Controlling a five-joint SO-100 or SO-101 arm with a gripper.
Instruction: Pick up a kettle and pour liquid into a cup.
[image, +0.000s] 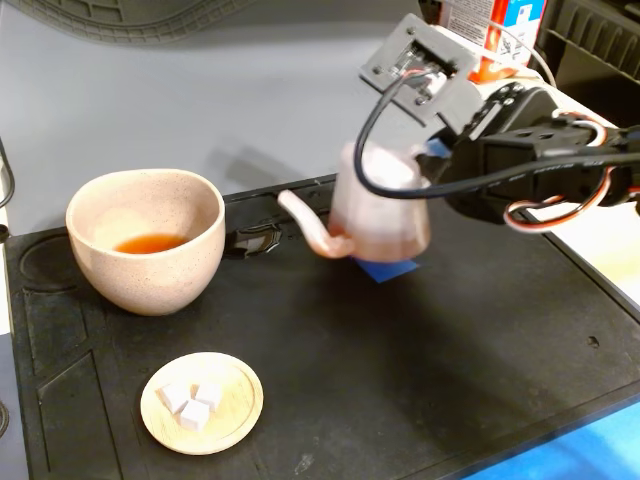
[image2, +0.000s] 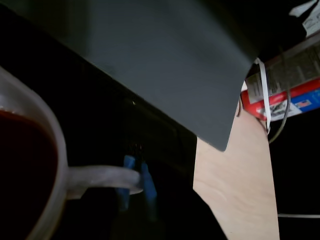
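The pink translucent kettle (image: 380, 215) sits just right of the mat's centre in the fixed view, above a blue tape mark (image: 385, 268), spout pointing left toward the cup. I cannot tell if it touches the mat. My gripper (image: 432, 160) is at its right side. In the wrist view the gripper (image2: 137, 175) has its blue fingertips (image2: 129, 164) shut on the kettle's loop handle (image2: 100, 177), and dark red liquid (image2: 20, 175) shows inside the kettle's rim (image2: 56, 165). The speckled beige cup (image: 150, 275) stands at the left, holding a shallow pool of orange-red liquid (image: 150, 243).
A black mat (image: 400, 360) covers the work area. A small wooden saucer (image: 235, 410) with three white cubes (image: 192, 400) lies in front of the cup. A red, white and blue carton (image: 495, 30) stands behind the arm, also in the wrist view (image2: 285, 85).
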